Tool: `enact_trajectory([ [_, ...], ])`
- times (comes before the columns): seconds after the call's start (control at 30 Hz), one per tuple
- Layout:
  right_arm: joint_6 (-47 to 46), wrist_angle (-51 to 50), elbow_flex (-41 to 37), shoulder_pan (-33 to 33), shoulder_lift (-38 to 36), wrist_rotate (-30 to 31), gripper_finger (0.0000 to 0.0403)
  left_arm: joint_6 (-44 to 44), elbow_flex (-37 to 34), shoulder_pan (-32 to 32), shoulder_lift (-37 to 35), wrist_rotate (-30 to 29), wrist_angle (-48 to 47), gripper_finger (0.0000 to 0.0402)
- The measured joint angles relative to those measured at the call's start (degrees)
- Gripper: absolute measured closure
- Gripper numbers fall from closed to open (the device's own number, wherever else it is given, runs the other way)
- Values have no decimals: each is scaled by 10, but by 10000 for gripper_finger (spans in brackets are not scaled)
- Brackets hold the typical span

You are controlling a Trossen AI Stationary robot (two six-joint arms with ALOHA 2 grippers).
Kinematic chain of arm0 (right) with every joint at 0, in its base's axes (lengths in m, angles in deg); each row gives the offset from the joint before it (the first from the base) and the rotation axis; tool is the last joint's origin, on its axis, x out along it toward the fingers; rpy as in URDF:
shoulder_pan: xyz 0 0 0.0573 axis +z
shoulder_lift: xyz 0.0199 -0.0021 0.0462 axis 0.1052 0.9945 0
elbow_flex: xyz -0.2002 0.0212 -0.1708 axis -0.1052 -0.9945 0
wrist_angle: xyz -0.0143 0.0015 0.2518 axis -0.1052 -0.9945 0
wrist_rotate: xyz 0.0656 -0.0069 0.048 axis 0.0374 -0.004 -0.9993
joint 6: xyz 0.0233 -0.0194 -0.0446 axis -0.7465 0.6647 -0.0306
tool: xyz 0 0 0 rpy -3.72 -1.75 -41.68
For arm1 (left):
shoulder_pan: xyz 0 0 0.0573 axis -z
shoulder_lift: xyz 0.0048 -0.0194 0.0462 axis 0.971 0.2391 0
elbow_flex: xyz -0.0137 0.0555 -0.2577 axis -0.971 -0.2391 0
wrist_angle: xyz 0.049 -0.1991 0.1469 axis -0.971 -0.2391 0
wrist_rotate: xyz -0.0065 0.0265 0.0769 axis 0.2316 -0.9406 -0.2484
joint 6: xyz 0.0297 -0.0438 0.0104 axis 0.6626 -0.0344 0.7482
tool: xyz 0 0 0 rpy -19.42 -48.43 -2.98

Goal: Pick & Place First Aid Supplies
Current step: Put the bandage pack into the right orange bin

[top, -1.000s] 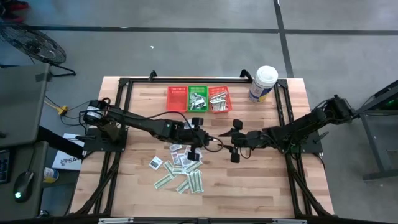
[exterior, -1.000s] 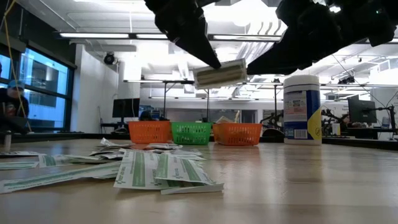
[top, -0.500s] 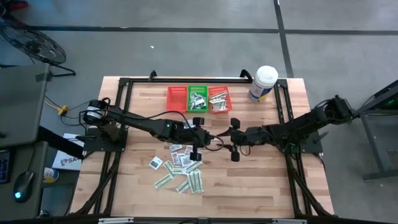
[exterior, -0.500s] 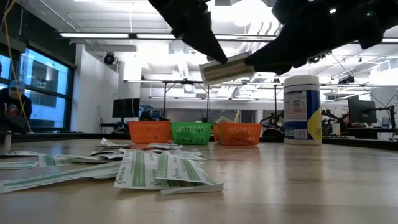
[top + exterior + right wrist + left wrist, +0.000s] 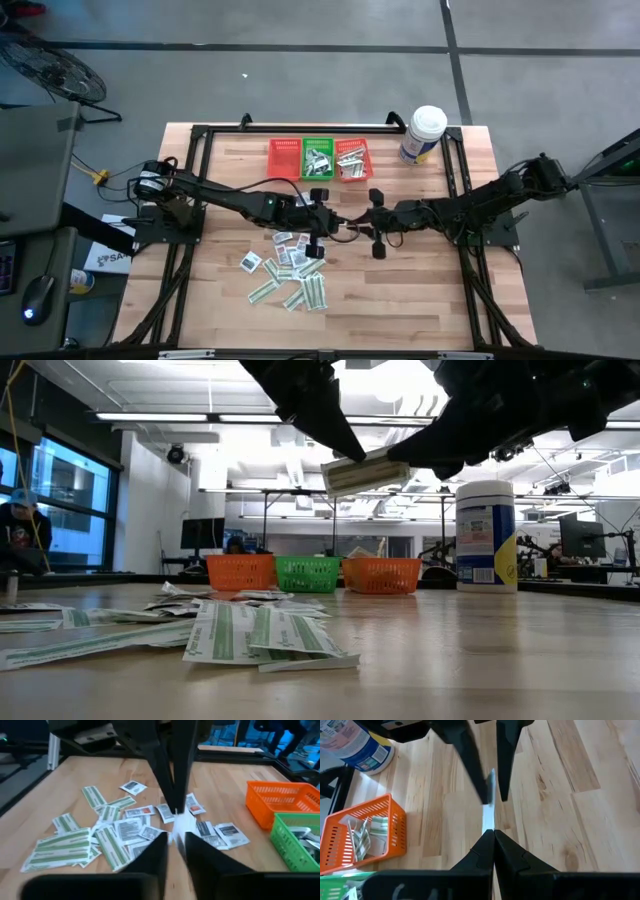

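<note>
Above the table [image 5: 420, 300], mid-air, your left gripper [image 5: 340, 224] pinches one packet [image 5: 366, 472] — your right gripper [image 5: 366, 224] is closing its fingers on the other end. Below them, the loose packets [image 5: 292, 275] lie scattered on the wood.

Three baskets [image 5: 320, 159] in a row at table's [image 5: 420, 300] far edge, tub [image 5: 422, 135] to their right, packets [image 5: 290, 272] scattered front-left.

Tub [image 5: 423, 133], 3 baskets [image 5: 319, 159]
</note>
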Motion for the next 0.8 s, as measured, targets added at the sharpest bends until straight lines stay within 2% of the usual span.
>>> enact_trajectory([
  [0.1,-3,0,0,0,0,-19,395,0,0,0,0,0,0,401],
  [0.33,-60,0,0,-4,0,-43,402,0,0,0,0,-2,0,401],
  [0.5,-63,-1,0,-4,0,-42,402,4,0,0,0,0,-1,390],
  [0.63,-63,-4,0,-3,0,-43,402,16,0,0,0,18,-1,349],
  [0.8,-77,-22,0,-3,0,-35,402,15,0,0,0,6,-7,260],
])
